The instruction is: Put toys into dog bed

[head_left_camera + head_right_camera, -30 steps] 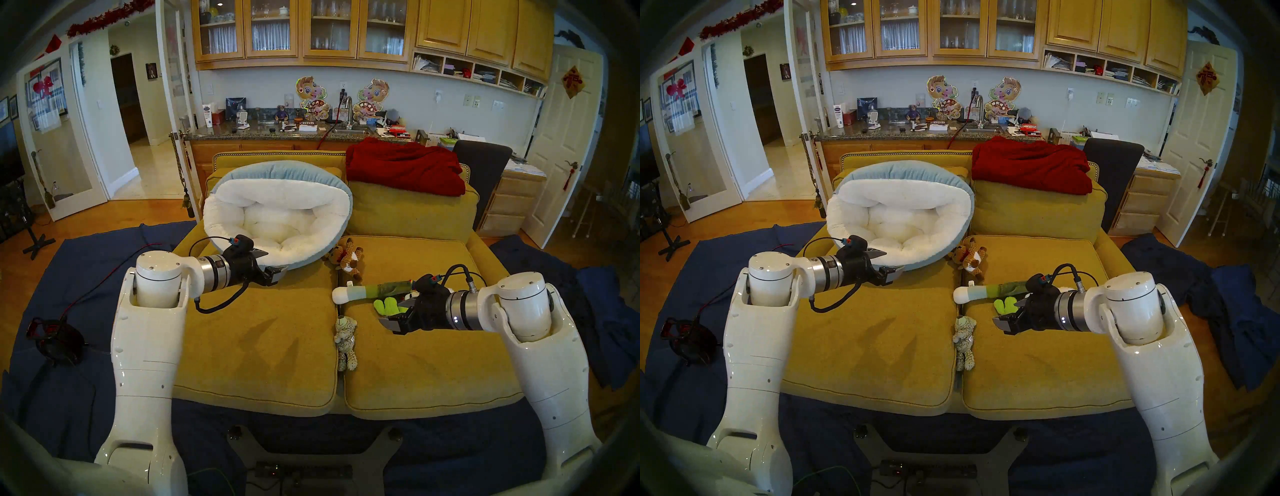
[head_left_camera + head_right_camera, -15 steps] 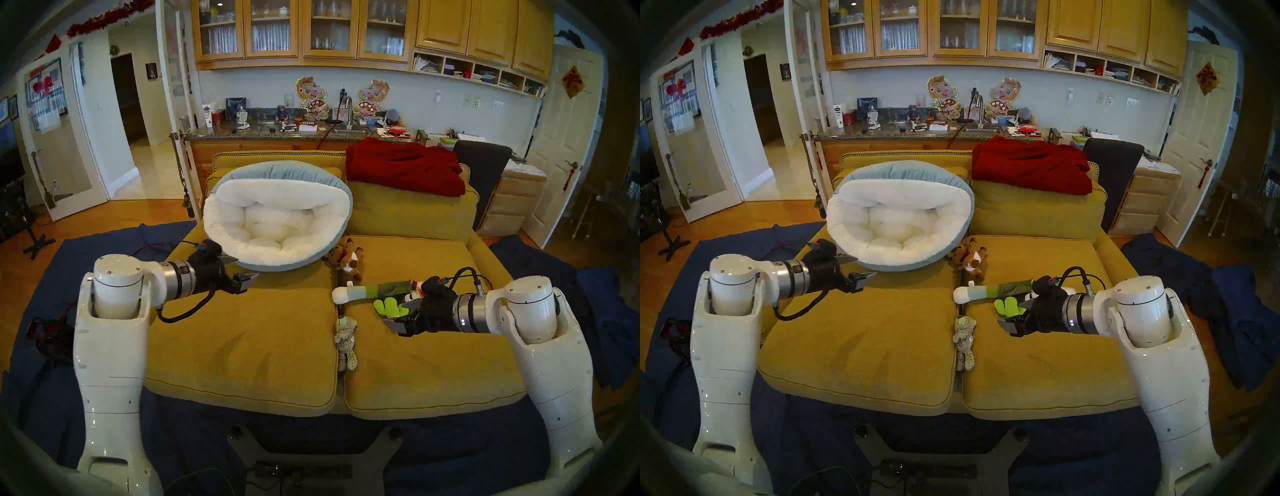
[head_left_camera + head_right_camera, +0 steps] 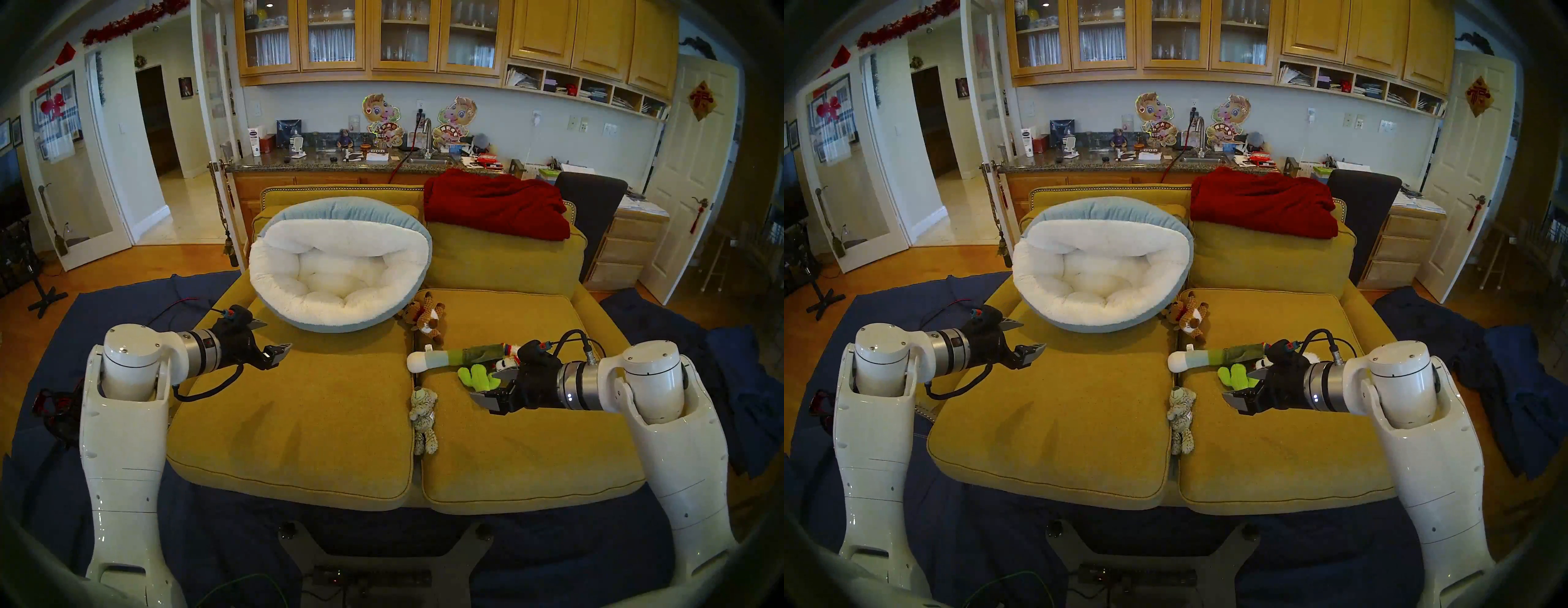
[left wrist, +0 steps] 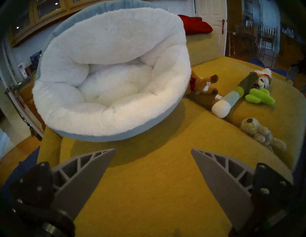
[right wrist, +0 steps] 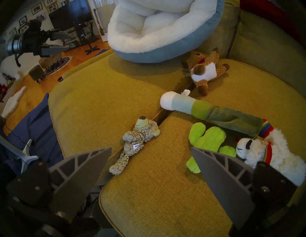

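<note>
The sofa (image 3: 305, 424) has two seat cushions with a seam running down the middle. The left cushion is bare from its front edge up to the bed (image 3: 339, 271), which fills the back of that cushion and leans against the back cushion, its near rim overhanging the seat. The right cushion is bare along its front half. A red blanket (image 3: 496, 204) lies over the right back cushion.

The left gripper (image 3: 271, 339) hangs above the left cushion's outer back part, fingers spread wide with nothing between them. It sits just beside the bed's near-left rim and apart from it; in its wrist view the bed (image 4: 107, 79) is just past the fingertips and every toy lies well off to the right.

The right gripper (image 3: 492, 388) hangs over the right cushion, fingers also spread and empty. The cactus (image 5: 207, 140) lies just past one finger (image 5: 223, 178), partly hidden behind it; the cub (image 5: 137, 140) lies past the other fingertip, on the seam.

The cactus is bright green with stitched ribs. The tube (image 5: 207, 112) is long, banded white, pale blue, light green and dark green, lying across the seam and touching the cactus. The white animal (image 5: 258, 152) is woolly with rainbow trim, against the tube's far end. The cub is grey, spotted, on its back. The brown animal (image 5: 205, 72) is knitted with a white belly, lying beside the bed's right rim. The bed is white fleece inside, pale blue outside, and holds no toy.
</note>
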Tool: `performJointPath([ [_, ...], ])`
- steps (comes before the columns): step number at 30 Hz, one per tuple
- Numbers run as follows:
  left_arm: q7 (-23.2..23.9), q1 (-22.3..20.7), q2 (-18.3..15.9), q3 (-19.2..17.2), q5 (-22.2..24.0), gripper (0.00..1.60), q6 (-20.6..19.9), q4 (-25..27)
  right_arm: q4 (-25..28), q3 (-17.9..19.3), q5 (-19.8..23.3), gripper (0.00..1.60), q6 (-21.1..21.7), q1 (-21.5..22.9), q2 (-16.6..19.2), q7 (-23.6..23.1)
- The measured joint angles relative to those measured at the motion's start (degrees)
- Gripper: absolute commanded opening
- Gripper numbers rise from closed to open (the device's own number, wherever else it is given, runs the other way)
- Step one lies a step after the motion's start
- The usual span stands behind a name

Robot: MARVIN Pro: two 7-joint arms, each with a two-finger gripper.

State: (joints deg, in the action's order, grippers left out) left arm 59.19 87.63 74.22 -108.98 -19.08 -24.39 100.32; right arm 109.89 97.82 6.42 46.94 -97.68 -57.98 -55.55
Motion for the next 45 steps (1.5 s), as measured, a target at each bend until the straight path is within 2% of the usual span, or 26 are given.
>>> performJointPath([
  [3, -2.80, 0.00, 1.24, 1.86, -0.80, 1.60, 3.10, -1.06, 0.03, 0.10, 0.04, 1.60, -0.18, -0.17, 0.00, -0.16],
  [9, -5.02, 0.07, 2.66, 3.23, 0.04, 1.60, 8.11, -2.03, 0.05, 0.36, 0.10, 1.60, -0.48, -0.47, -0.01, -0.35],
  [17, -5.41, 0.94, 2.86, 2.05, 2.56, 1.60, 15.29, -1.92, -0.03, 0.51, 0.12, 1.60, -0.96, -0.78, -0.04, -0.53],
  [24, -6.67, 4.42, 2.88, 1.07, 3.31, 1.60, 21.96, -1.77, -0.03, 0.52, 0.13, 1.60, -1.34, -0.98, -0.15, -0.65],
  [29, -9.59, 7.32, 4.26, 1.03, 2.92, 1.60, 26.53, -3.04, 0.00, 0.52, 0.13, 1.60, -1.57, -1.14, -0.28, -0.73],
  [33, -12.36, 8.46, 5.85, 0.94, 2.87, 1.60, 27.92, -4.56, 0.06, 0.53, 0.13, 1.60, -1.77, -1.36, -0.36, -0.79],
  [39, -19.11, 8.10, 9.57, 0.65, 3.27, 1.60, 30.12, -8.18, 0.20, 0.74, 0.13, 1.60, -2.07, -1.96, -0.43, -1.00],
  [45, -21.62, 7.40, 11.27, 0.63, 3.80, 1.60, 30.83, -9.76, 0.32, 0.93, 0.14, 1.60, -2.26, -2.30, -0.45, -1.17],
])
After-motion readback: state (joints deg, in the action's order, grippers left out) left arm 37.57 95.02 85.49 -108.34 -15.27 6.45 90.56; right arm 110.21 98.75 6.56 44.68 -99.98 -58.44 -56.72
